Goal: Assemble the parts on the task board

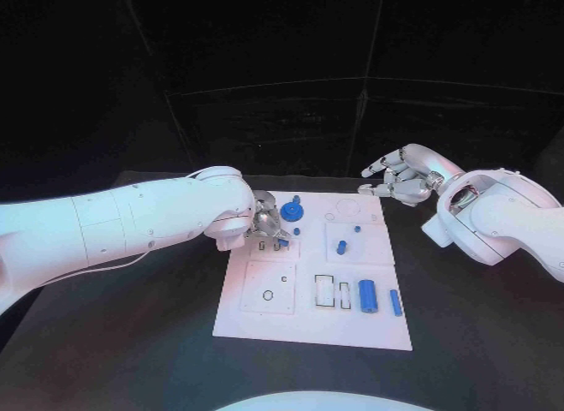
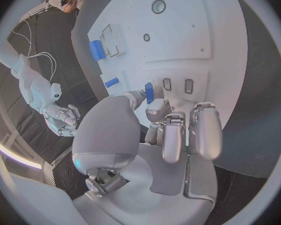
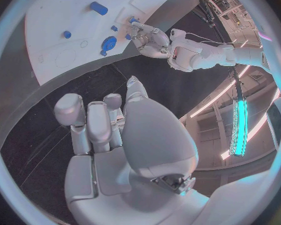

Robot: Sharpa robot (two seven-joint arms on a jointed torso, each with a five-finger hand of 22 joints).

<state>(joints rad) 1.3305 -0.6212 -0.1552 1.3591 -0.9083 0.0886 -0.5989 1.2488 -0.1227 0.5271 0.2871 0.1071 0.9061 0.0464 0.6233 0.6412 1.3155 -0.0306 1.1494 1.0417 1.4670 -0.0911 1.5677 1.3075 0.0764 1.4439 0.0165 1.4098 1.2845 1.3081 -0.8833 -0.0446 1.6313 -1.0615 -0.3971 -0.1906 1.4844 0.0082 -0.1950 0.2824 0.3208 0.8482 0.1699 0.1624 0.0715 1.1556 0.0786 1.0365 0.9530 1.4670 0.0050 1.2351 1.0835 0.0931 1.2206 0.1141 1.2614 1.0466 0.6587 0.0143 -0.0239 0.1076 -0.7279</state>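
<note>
The left hand [image 1: 267, 224] pinched a small blue peg [image 2: 149, 92] over the white board [image 1: 356, 321] on the black counter [image 1: 133, 342] — likely light, stiff and slippery, best gripped mid-length, its long axis near upright — while the right hand [image 1: 405, 175] hovered spread beyond the board's far corner, holding nothing.

Black table [image 1: 109, 342], matt and plain, spanning the head view from the left edge to the right and running back to a straight far edge. Same dark top [image 2: 260, 105] beside the left wrist, curved by the lens. Same top again [image 3: 34, 130] under the right wrist, smooth and unmarked. Behind the far edge, upright dark wall [image 1: 282, 103], divided into large panels by thin pale seams, with one seam level across and others rising steeply.
</note>
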